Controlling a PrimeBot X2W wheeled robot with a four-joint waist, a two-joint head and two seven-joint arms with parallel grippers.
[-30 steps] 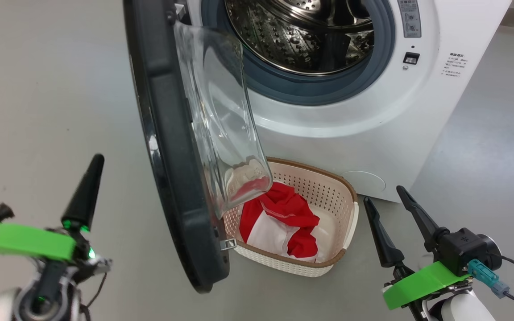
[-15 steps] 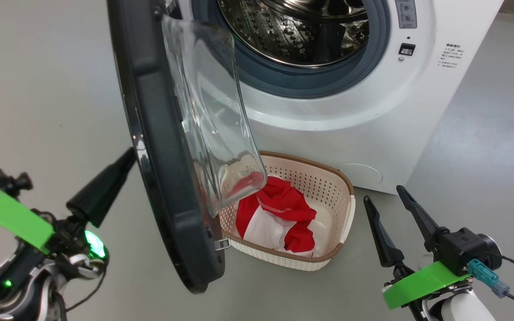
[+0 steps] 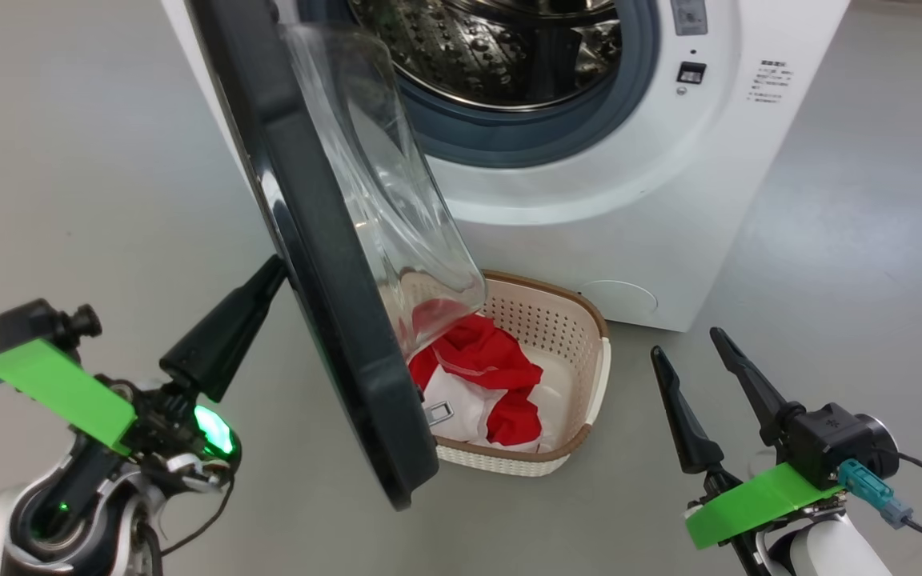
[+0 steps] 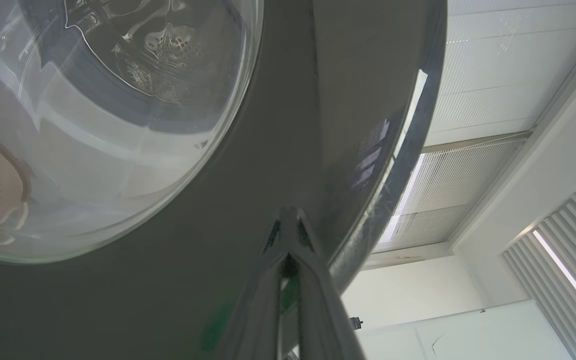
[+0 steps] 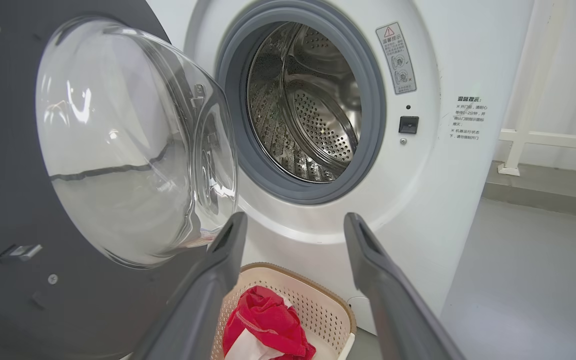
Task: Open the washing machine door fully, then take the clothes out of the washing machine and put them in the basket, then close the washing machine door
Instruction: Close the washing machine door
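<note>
Left gripper (image 3: 269, 272), fingers together, touches the door (image 3: 329, 280) at 8 o'clock; right gripper (image 3: 683, 342) spreads wide at 4 o'clock.

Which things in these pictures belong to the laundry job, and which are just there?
Job: washing machine door, washing machine, clothes, basket, left gripper shut at the door, right gripper open.
Just there: floor, warning sticker, white railing, ceiling panels.

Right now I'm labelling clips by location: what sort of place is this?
Likely a laundry room or test space: a white washing machine, a basket holding red clothes, bare grey floor.
</note>
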